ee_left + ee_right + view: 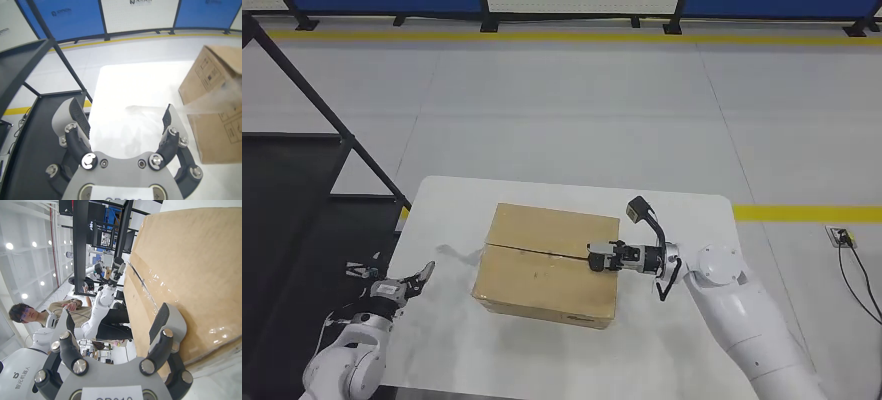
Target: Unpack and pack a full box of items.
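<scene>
The closed cardboard box stands at the centre of the white table, its top flaps meeting along a taped seam.

Right gripper: positioned over the box top at the edge nearest the right arm. Jaws are spread wide and hold nothing. In the right wrist view, one finger of the right gripper lies against the box top beside the seam; the other finger is off the box.

Left gripper: positioned at the table edge on the robot's left, well apart from the box. In the left wrist view the left gripper has its jaws spread wide over the table, holding nothing. A translucent strip runs from the box side to near one fingertip; whether they touch cannot be told.
</scene>
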Available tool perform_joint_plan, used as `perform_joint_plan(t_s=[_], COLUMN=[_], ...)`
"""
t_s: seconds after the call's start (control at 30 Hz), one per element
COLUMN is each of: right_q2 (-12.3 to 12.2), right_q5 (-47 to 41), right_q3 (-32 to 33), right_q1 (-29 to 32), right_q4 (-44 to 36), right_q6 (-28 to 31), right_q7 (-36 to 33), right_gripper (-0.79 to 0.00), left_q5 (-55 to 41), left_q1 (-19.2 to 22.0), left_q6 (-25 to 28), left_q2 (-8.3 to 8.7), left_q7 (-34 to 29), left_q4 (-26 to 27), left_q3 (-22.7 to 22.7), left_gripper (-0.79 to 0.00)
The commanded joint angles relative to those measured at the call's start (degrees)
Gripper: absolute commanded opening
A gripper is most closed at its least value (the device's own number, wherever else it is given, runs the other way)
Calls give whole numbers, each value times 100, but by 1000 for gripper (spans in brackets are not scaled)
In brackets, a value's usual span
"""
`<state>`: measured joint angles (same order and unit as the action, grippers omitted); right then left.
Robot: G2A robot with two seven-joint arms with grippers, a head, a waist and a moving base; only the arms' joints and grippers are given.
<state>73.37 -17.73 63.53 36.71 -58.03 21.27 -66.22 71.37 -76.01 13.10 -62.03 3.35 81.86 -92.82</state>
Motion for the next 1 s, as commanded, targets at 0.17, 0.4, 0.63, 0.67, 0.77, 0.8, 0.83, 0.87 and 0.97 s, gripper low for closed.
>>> perform_joint_plan(t_s=[0.17, 0.4, 0.63, 0.67, 0.77, 0.8, 0.83, 0.87, 0.97], right_q2=[0, 0, 0, 0, 0, 0, 0, 0, 0], right_q5=[0, 0, 0, 0, 0, 0, 0, 0, 0], right_q3=[0, 0, 0, 0, 0, 0, 0, 0, 0], right_q1=[0, 0, 0, 0, 0, 0, 0, 0, 0], right_q4=[0, 0, 0, 0, 0, 0, 0, 0, 0], right_q6=[0, 0, 0, 0, 0, 0, 0, 0, 0], right_q7=[0, 0, 0, 0, 0, 0, 0, 0, 0], right_gripper=[0, 0, 0, 0, 0, 0, 0, 0, 0], left_q5=[279, 494, 321, 286, 321, 362, 402, 434, 569], left_q1=[347, 890, 1417, 1458, 1510, 1499, 1479, 1450, 1305], left_q6=[492, 336, -145, -145, -98, -58, -32, 16, 207], left_q2=[-27, -138, -293, -303, -298, -287, -272, -256, -186], left_q7=[177, 101, 237, 296, 471, 548, 613, 674, 851], left_q4=[-692, -1118, -1518, -1570, -1679, -1694, -1706, -1695, -1589], left_q3=[414, 1009, 1435, 1445, 1405, 1372, 1321, 1265, 1043], left_gripper=[0, 0, 0, 0, 0, 0, 0, 0, 0])
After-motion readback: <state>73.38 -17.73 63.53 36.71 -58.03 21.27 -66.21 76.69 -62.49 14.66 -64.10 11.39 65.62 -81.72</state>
